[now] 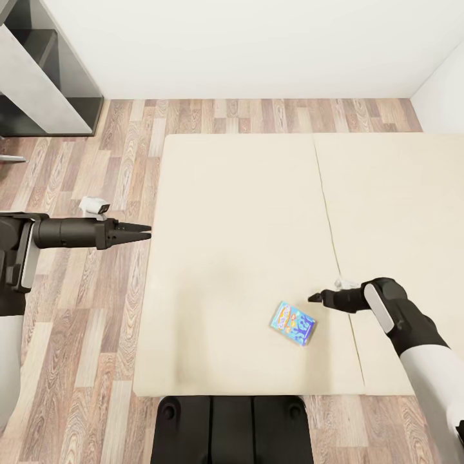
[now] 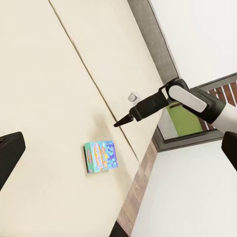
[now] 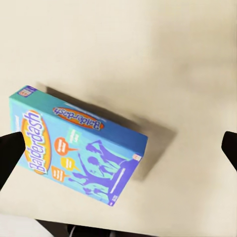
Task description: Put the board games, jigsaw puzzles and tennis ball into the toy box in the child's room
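A blue board game box (image 1: 293, 323) with bright print lies flat on the beige bed (image 1: 245, 212), near its front edge. My right gripper (image 1: 316, 298) hovers just to the right of the box and a little beyond it. In the right wrist view the box (image 3: 74, 148) lies below the gripper, and the fingertips (image 3: 10, 153) stand wide apart, so it is open and holds nothing. My left gripper (image 1: 147, 232) is open and empty over the floor, left of the bed. The left wrist view shows the box (image 2: 100, 156) and the right gripper (image 2: 120, 123) above the mattress.
A seam (image 1: 328, 219) splits the mattress into two parts. Wood-plank floor (image 1: 96, 335) runs along the bed's left and far sides. A dark cabinet with white sides (image 1: 45, 84) stands at the far left by the white wall. My black base (image 1: 232, 428) touches the bed's front edge.
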`<state>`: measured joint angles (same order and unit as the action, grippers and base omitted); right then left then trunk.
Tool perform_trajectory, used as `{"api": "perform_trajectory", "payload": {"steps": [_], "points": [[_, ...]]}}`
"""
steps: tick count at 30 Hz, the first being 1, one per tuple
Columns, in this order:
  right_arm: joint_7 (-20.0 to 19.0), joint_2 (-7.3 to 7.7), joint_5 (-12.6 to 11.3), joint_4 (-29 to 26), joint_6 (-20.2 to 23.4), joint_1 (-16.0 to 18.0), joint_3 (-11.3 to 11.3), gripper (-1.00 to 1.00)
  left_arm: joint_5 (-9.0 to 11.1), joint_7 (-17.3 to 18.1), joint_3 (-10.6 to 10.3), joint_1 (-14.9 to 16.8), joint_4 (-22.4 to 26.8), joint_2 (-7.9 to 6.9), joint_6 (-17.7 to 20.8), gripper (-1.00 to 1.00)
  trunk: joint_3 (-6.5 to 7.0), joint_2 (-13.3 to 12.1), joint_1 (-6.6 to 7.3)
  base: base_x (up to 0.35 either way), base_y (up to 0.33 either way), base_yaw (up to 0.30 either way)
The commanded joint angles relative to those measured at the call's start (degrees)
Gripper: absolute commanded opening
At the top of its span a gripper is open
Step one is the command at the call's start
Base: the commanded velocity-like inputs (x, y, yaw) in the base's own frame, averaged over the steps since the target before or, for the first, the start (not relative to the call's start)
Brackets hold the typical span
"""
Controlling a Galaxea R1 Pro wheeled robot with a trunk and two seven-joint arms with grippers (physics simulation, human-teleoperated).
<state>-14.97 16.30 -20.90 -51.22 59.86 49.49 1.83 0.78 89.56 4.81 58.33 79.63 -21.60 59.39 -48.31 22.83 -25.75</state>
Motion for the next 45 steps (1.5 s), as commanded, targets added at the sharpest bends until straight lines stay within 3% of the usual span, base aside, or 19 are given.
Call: {"api": "perform_trajectory", "payload": {"steps": [1, 21, 27, 45], "points": [[-0.56, 0.07, 0.50, -0.01, 0.14, -0.02, 0.11, 1.00, 0.01, 0.18, -0.03, 0.03, 0.00, -0.02, 0.61, 1.00, -0.06, 0.09, -0.03, 0.000, 0.000, 0.000], [-0.75, -0.25, 0.28, 1.60, 0.14, -0.18, 0.10, 1.00, 0.01, 0.17, 0.08, 0.03, 0.00, -0.02, 0.61, 1.00, -0.06, 0.09, -0.03, 0.000, 0.000, 0.000], [-1.11, -0.48, 0.34, 3.34, -1.84, -0.18, 0.10, 1.00, 0.01, 0.17, 0.05, 0.03, 0.00, -0.02, 0.61, 1.00, -0.06, 0.09, -0.03, 0.000, 0.000, 0.000], [-8.92, -0.33, 1.17, 7.57, -6.50, -0.18, 0.29, 1.00, 0.01, 0.17, -0.03, 0.03, 0.00, -0.02, 0.61, 1.00, -0.06, 0.09, -0.03, 0.000, 0.000, 0.000]]}}
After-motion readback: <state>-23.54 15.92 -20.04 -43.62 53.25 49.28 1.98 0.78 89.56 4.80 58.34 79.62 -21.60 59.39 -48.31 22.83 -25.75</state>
